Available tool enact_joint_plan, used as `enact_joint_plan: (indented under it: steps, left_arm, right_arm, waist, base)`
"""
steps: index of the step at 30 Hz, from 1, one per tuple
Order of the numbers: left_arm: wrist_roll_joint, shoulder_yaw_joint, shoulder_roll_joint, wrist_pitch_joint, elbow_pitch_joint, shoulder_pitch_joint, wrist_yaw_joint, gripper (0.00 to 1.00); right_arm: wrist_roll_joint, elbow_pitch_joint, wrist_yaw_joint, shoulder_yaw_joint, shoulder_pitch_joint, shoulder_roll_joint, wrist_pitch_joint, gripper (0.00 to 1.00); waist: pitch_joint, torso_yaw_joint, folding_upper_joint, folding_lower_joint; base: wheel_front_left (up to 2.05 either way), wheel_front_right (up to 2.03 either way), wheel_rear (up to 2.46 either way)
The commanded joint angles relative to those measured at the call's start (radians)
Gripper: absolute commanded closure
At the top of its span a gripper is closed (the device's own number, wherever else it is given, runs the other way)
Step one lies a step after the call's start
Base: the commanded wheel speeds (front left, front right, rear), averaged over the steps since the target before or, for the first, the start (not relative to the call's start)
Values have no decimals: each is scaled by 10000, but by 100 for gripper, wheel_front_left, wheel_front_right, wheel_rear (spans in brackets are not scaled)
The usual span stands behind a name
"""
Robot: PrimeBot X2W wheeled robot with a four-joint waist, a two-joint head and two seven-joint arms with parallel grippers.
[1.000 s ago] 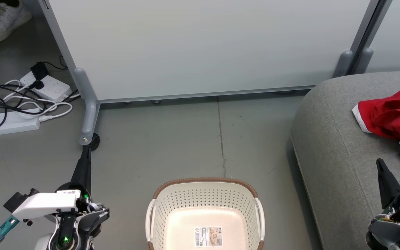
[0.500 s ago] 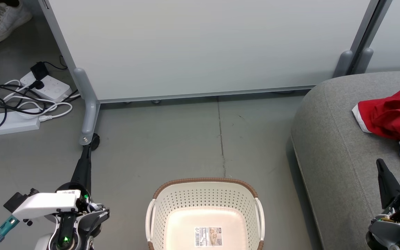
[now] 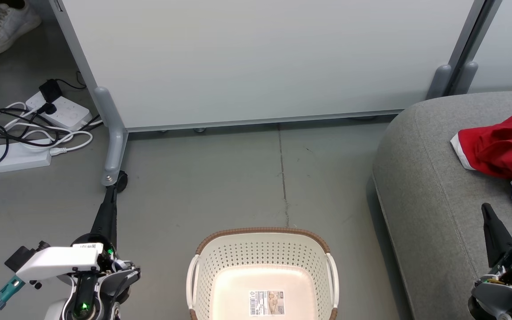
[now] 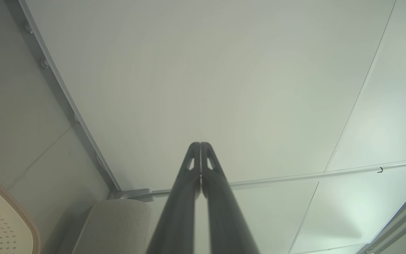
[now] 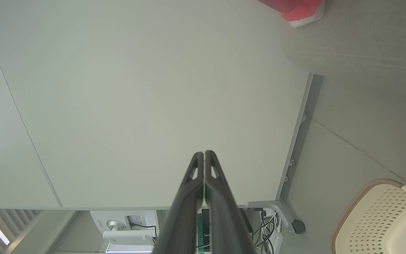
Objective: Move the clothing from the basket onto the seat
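Note:
The red clothing (image 3: 507,151) with white trim lies bunched on the grey seat (image 3: 425,178) at the right; a corner of the clothing (image 5: 296,8) also shows in the right wrist view. The cream basket (image 3: 262,271) with its brown rim stands on the floor at bottom centre, holding nothing but the barcode label on its floor. My left gripper (image 3: 111,191) is shut, pointing forward over the floor left of the basket. My right gripper (image 3: 486,208) is shut over the seat's front part, just below the clothing and not touching it. In both wrist views the fingers (image 4: 200,145) (image 5: 204,153) meet at the tips.
A pale grey wheeled partition panel (image 3: 256,62) stands behind the basket, its caster foot (image 3: 113,175) near my left gripper. Power strips and tangled cables (image 3: 29,129) lie at the left. A person's white shoe (image 3: 5,26) is at the top left.

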Motion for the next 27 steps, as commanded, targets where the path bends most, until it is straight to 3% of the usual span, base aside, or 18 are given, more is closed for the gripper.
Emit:
enact_joint_plan:
  steps: [1,27]
  left_arm:
    - [-34,10,20,16,-2,-93,-47,100]
    - [-41,3,20,10,-4,-92,-47,100]
  right_arm:
    - [-37,-19,21,-26,-104,-23,61,100]
    - [-52,-18,22,-52,-110,-11,76,100]
  waist:
    - [0,0,-1,0]
    - [0,0,-1,0]
  base:
    - [0,0,0]
    - [0,0,0]
